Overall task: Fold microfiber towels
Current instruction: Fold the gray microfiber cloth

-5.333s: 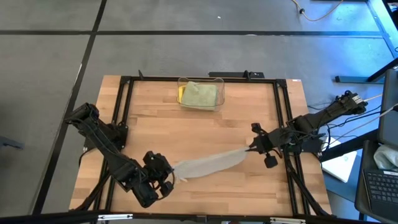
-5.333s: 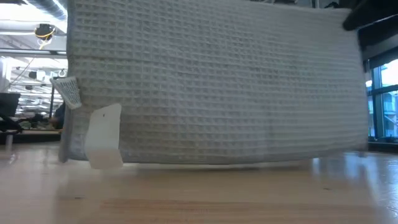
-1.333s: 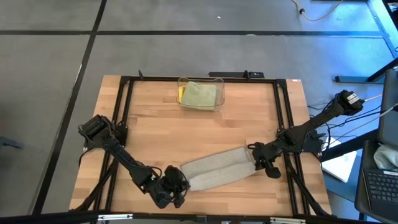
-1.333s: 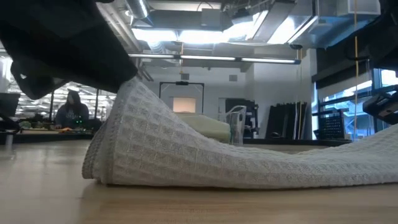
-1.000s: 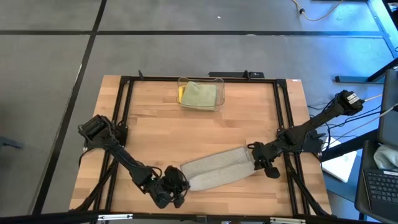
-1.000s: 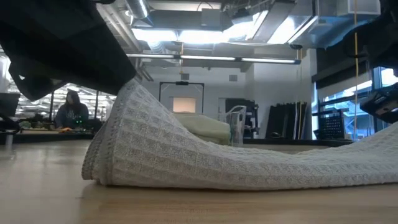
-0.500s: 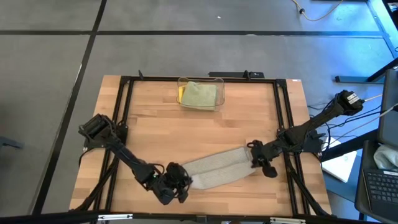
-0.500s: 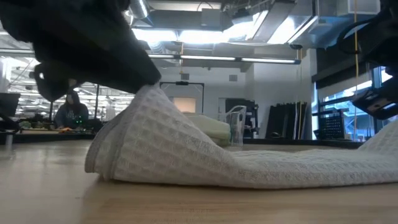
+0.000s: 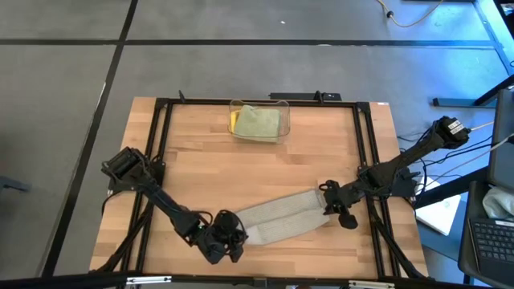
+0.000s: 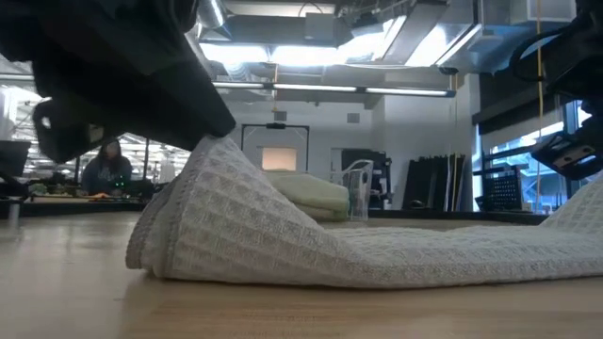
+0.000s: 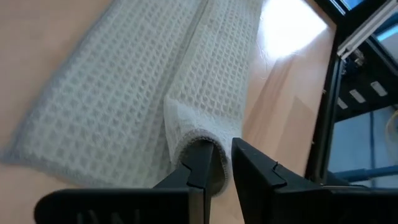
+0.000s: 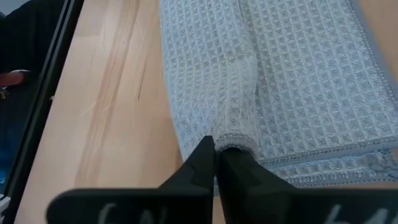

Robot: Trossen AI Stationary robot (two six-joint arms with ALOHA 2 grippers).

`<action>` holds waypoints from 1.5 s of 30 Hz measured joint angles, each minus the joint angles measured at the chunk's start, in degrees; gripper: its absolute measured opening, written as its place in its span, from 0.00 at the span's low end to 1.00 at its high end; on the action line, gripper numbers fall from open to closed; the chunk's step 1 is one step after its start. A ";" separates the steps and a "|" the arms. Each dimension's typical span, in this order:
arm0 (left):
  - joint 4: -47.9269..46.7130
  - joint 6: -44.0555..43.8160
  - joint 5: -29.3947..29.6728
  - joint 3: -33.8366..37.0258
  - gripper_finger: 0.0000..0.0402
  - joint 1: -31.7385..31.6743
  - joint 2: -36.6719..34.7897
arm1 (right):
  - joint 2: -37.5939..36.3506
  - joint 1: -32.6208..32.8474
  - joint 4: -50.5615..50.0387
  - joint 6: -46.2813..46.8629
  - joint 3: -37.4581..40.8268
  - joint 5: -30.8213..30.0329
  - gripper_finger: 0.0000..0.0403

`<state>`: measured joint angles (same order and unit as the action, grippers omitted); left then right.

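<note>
Spanning wooden table [image 9: 201, 168], grey towel [image 9: 281, 218]

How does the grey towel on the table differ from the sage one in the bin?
The grey towel lies long and spread on the wood, pinched at each end by the left hand and right hand. The sage towel sits compactly folded in the clear bin, untouched. Both are soft cloths.

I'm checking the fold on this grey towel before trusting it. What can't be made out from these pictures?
- Grey towel, high view: its ends are covered by the left tool and right tool.
- Low view: its right end is cut off by the picture's edge.
- Clear bin: the yellow towel is mostly hidden under the sage towel.
</note>
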<state>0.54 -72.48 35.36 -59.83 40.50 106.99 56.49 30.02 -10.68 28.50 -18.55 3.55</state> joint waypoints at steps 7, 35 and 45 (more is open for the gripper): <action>-0.06 -4.77 -1.12 0.00 0.16 0.38 0.03 | 0.00 0.00 0.00 -0.82 0.00 0.00 0.03; 4.63 0.75 -4.34 0.04 0.27 -3.75 3.86 | 0.02 0.02 -1.29 -3.55 0.04 -2.15 0.03; -12.16 11.92 3.25 0.07 0.01 -6.20 -4.00 | -1.00 -1.88 -0.23 -11.52 0.04 -24.19 0.02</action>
<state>-11.62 -60.56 38.61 -59.77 34.30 103.00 55.49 28.14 -10.90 16.98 -18.50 -20.64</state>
